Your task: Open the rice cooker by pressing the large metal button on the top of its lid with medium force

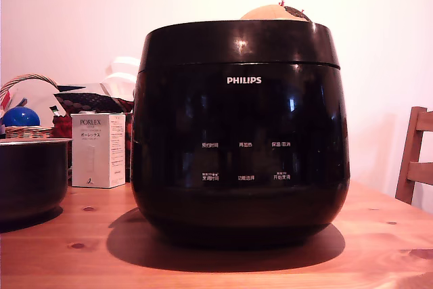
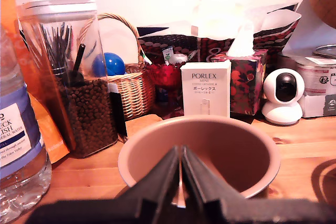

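Facing the exterior camera, the upright rice cooker [image 1: 240, 133] sits lid [image 1: 237, 42] shut; jaws pressed together.

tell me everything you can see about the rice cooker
The rice cooker is a large, rounded appliance in glossy black, seen front-on in the exterior view. White PHILIPS lettering sits high on its front, with two rows of small white labels below. Its lid is down, a thin seam marking where it meets the body. It stands upright on the wooden table, casting a shadow beneath. Nothing else touches it in this view; its top surface is hidden.
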`<action>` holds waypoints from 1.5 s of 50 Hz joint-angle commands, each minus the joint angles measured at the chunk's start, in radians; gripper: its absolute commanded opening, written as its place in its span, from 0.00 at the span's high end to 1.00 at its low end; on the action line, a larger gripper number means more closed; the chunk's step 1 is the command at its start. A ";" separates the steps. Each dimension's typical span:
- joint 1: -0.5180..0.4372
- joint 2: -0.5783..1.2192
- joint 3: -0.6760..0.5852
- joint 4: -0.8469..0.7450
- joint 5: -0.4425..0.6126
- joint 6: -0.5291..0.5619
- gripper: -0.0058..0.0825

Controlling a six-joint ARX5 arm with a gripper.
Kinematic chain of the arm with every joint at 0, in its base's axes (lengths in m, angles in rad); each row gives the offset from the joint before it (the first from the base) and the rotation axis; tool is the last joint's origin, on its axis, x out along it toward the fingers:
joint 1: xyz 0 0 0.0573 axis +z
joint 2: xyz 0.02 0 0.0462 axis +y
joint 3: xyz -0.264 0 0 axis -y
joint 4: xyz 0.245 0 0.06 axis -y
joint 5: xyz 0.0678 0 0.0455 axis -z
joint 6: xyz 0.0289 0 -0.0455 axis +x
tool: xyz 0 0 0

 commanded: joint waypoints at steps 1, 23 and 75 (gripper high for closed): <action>0.043 -0.014 0.007 0.029 0.099 0.040 0.96; 0.043 -0.014 0.007 0.048 0.106 -0.030 0.96; -0.172 0.080 0.112 0.180 0.927 -0.770 0.96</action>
